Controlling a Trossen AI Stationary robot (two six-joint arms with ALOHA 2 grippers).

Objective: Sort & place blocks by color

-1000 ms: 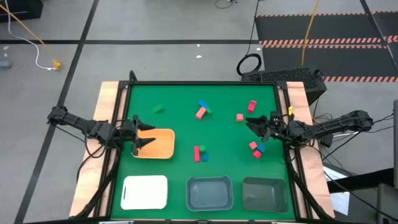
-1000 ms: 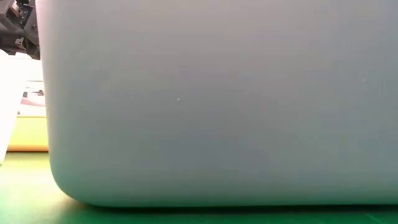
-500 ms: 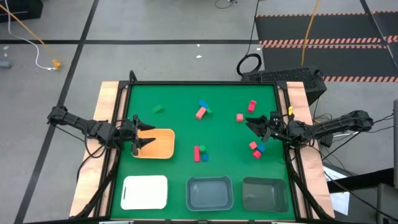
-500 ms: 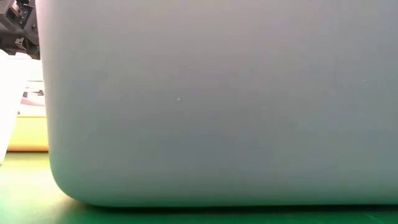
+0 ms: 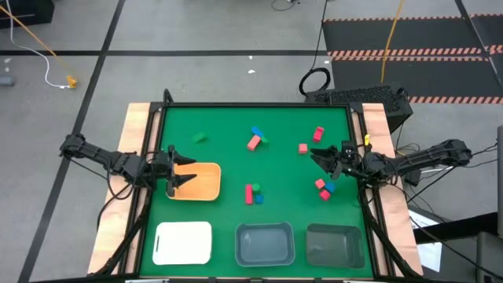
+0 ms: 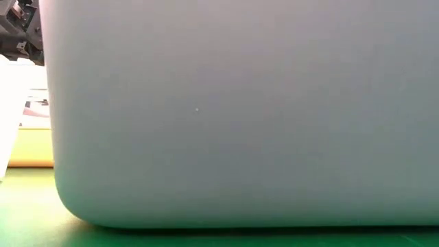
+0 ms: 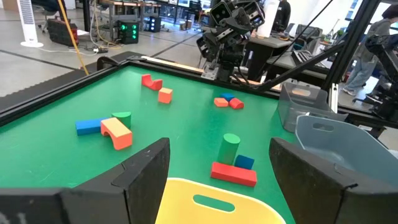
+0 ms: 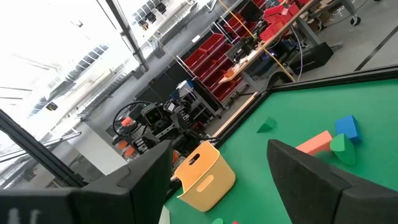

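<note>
We hold both sets of fingers released: left gripper (image 5: 174, 170) over the orange tray (image 5: 206, 189), right gripper (image 5: 324, 158) beside scattered blocks (image 5: 324, 189) on the desk (image 5: 228, 134). No sorting has begun; next we descend on one block.

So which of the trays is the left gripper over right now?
The orange tray, at the table's left side. The left gripper hangs open over its edge; the white tray and two grey trays sit along the near edge.
</note>
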